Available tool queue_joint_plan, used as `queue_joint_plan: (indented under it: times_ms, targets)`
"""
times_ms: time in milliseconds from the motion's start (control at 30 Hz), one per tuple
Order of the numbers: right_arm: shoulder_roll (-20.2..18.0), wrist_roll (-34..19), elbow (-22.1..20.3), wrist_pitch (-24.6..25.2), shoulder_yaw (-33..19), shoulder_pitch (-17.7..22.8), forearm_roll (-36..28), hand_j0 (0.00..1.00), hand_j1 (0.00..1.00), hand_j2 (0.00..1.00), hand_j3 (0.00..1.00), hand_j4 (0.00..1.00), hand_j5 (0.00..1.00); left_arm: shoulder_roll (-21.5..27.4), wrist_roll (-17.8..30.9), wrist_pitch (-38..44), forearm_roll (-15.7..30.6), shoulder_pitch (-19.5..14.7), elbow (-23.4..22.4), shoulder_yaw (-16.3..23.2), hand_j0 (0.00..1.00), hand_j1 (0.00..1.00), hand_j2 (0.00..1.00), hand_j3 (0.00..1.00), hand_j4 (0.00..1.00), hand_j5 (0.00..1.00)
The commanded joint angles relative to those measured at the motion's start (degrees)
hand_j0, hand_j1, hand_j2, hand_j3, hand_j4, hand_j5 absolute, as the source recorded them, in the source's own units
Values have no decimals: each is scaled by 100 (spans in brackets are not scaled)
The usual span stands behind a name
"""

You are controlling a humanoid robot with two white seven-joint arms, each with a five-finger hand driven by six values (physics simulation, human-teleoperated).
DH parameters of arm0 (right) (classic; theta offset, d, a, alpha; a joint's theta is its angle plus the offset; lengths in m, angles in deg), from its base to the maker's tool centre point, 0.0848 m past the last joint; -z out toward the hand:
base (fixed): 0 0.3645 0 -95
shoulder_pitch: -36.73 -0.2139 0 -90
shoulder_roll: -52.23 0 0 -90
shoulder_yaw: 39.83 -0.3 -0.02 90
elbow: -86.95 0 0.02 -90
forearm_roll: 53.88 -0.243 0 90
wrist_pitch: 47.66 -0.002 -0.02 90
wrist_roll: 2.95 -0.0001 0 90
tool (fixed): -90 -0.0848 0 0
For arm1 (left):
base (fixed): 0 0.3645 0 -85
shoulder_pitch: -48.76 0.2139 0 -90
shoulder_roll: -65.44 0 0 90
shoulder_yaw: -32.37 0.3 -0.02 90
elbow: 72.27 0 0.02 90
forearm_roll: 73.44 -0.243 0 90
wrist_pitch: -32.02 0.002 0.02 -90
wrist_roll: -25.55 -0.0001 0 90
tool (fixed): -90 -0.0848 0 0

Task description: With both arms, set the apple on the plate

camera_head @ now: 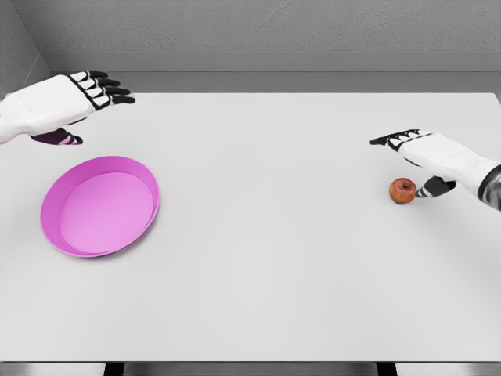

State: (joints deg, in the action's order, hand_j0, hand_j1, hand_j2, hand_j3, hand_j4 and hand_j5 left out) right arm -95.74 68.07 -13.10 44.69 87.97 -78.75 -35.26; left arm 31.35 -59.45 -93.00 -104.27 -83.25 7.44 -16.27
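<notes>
A small red apple (403, 190) lies on the white table at the right. My right hand (415, 160) hovers just above and behind it, fingers stretched out toward the left and thumb hanging down beside the apple; it holds nothing. A pink plate (55, 196) sits on the left side of the table. My left hand (94, 106) floats behind the plate at the far left, fingers extended and open, well apart from the plate's rim.
The white table (274, 235) spans the view, its front edge near the bottom. A grey wall runs behind the table's far edge.
</notes>
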Motion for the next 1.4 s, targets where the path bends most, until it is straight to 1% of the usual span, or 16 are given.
queue_joint_plan:
  times_ms: [0, 33, 100, 167, 233, 367, 467, 500, 533, 567, 633, 800, 1000, 1033, 1100, 1367]
  targets:
    - [93, -299, 38, 169, 237, -9, -7, 100, 100, 100, 100, 100, 100, 7, 45, 2, 34, 0, 2, -5, 100, 100, 100, 100, 100, 100]
    - [111, -430, 65, 187, 237, -44, -7, 100, 100, 100, 100, 100, 100, 7, 45, 2, 34, 0, 2, -5, 100, 100, 100, 100, 100, 100]
    - [111, -597, 47, 459, 237, -97, -7, 100, 100, 100, 100, 100, 100, 7, 45, 2, 42, 0, 2, 4, 100, 100, 100, 100, 100, 100]
    - [111, -747, 56, 503, 237, -141, -7, 100, 100, 100, 100, 100, 100, -2, 45, 2, 42, 0, 2, 4, 100, 100, 100, 100, 100, 100]
    - [146, -879, 65, 819, 237, -185, -7, 100, 100, 100, 100, 100, 100, -2, 45, 2, 42, 9, 2, 13, 100, 100, 100, 100, 100, 100]
    - [190, -1125, 196, 837, 281, -290, -7, 100, 100, 100, 100, 100, 100, -2, 45, 2, 42, 9, 2, 13, 100, 100, 100, 100, 100, 100]
    - [278, -1134, 354, 837, 333, -395, -7, 100, 100, 100, 100, 100, 100, -2, 45, 2, 42, 9, 2, 13, 100, 100, 100, 100, 100, 100]
    - [295, -1134, 460, 837, 412, -483, -7, 100, 100, 100, 100, 100, 100, -2, 45, 2, 42, 9, 2, 21, 100, 100, 100, 100, 100, 100]
    - [409, -1134, 583, 828, 544, -589, -7, 100, 100, 100, 100, 100, 100, -11, 53, 2, 42, 9, 2, 22, 100, 100, 100, 100, 100, 100]
    - [410, -1134, 609, 828, 623, -650, -7, 100, 100, 100, 100, 100, 100, -2, 115, 2, 34, 52, 2, 4, 100, 100, 100, 100, 100, 100]
    - [418, -1134, 627, 837, 623, -668, -7, 100, 100, 100, 100, 100, 100, -11, 115, 2, 42, 70, 2, 4, 100, 100, 100, 100, 100, 100]
    - [418, -1134, 934, 828, 632, -694, -7, 100, 100, 100, 100, 100, 100, -11, 124, 2, 34, 70, 2, 4, 100, 100, 100, 100, 100, 100]
    - [436, -1143, 935, 820, 702, -826, 2, 100, 100, 100, 100, 100, 100, -11, 124, 2, 34, 70, 2, 4, 100, 100, 100, 100, 100, 100]
    - [515, -1143, 917, 811, 729, -844, 2, 100, 100, 100, 100, 100, 100, -11, 124, 2, 34, 70, 2, 4, 100, 100, 100, 100, 100, 100]
    - [577, -1143, 917, 802, 905, -1011, 2, 100, 100, 100, 100, 100, 100, -11, 124, 2, 34, 70, 2, 4, 100, 100, 100, 100, 100, 100]
    - [568, -1134, 1005, 819, 1001, -1020, -7, 100, 100, 100, 100, 100, 100, -11, 124, 2, 34, 70, -7, 4, 100, 100, 100, 100, 100, 100]
